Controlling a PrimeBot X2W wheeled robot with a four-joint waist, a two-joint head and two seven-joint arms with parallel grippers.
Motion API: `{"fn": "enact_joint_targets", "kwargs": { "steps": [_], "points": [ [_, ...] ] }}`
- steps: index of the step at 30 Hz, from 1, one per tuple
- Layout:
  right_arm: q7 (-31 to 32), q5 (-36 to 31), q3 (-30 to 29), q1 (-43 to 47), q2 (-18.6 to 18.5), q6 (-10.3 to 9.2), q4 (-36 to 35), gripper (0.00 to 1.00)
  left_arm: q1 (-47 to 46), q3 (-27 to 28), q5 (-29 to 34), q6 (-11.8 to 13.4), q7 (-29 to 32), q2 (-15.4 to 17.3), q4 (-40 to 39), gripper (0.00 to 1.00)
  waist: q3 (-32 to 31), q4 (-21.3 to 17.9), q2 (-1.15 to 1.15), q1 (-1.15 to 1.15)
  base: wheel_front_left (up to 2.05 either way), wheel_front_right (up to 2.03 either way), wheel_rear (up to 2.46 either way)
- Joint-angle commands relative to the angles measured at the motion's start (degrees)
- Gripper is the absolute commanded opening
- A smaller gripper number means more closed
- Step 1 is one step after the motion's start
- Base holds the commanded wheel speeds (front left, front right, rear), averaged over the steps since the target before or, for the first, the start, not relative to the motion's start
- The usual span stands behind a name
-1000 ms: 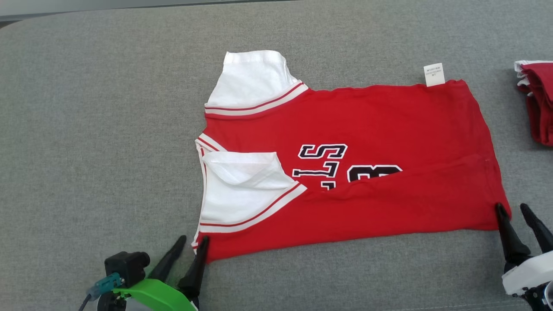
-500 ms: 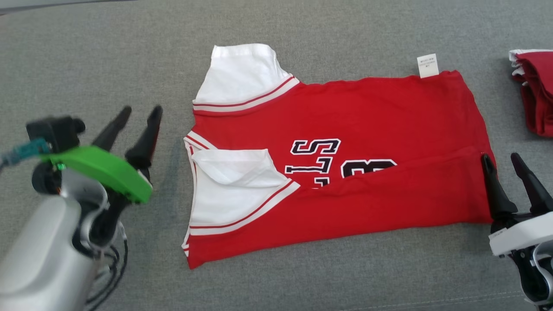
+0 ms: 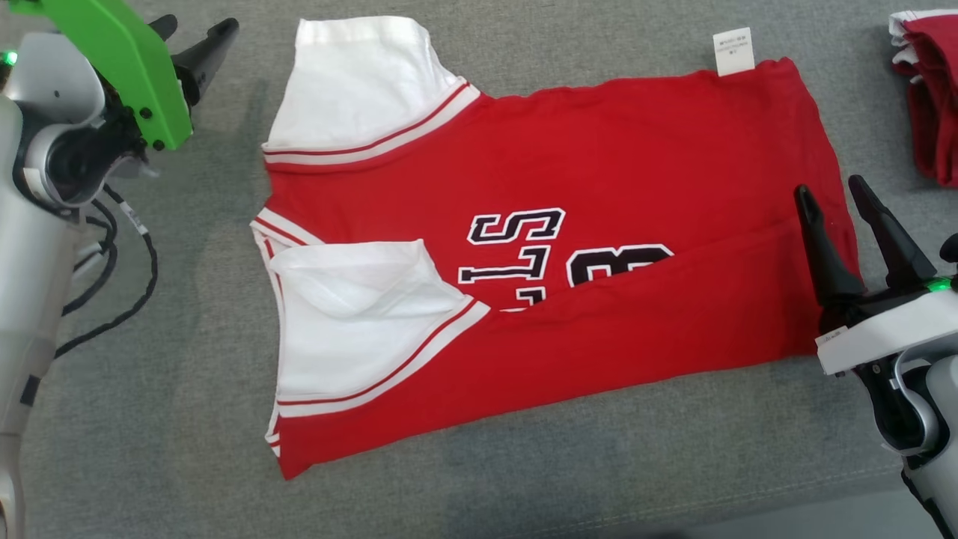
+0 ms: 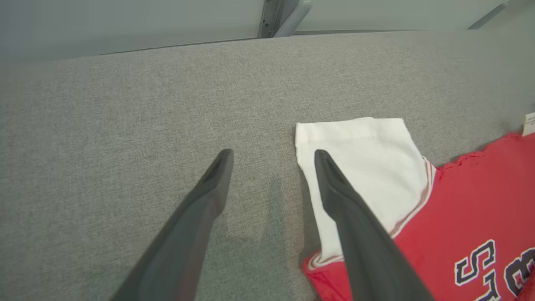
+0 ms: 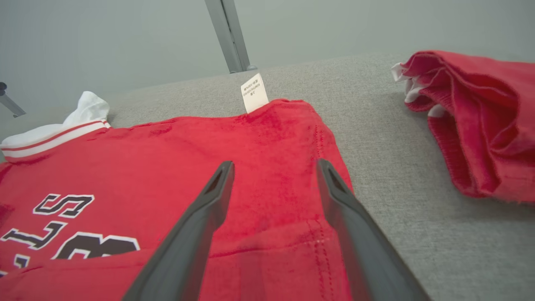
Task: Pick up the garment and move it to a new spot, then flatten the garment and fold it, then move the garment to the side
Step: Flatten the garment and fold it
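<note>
Garment [image 3: 599,150] lies flat on our counter [image 3: 150,449], just right of our left pincer [image 3: 191,34], hem under our right pincer [image 3: 829,191]; both pincers are released, grasping nothing.

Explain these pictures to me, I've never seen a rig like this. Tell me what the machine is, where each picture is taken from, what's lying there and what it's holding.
This is a two-armed robot folding laundry. The overhead picture comes from a camera on its head, looking down. The other two come from cameras on its wrists, each looking along that arm's two dark fingers. On the grey padded surface lies a red jersey, its near edge folded over the lettering. A second red garment sits bunched at the far right. The left gripper hovers beside the jersey's far white sleeve; the right gripper hovers over its hem end. Both are open and hold nothing.
</note>
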Motion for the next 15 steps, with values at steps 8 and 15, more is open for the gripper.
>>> {"fn": "enact_joint_targets", "kwargs": {
  "steps": [8,15],
  "points": [
    [-0.2,0.2,1.1,-2.5,1.0,-0.07,0.7,1.0,-6.9,-4.4,1.2,-1.2,4.9,0.1,7.3,1.0,3.6,-5.4,0.0,-0.01,0.0,0.0,0.0],
    [-0.2,0.2,1.1,-3.0,1.8,-0.07,0.9,1.0,-9.0,-7.7,2.8,-1.4,3.8,0.5,10.7,1.0,4.2,-7.0,0.0,-0.01,0.0,0.0,0.0]
  ]
}}
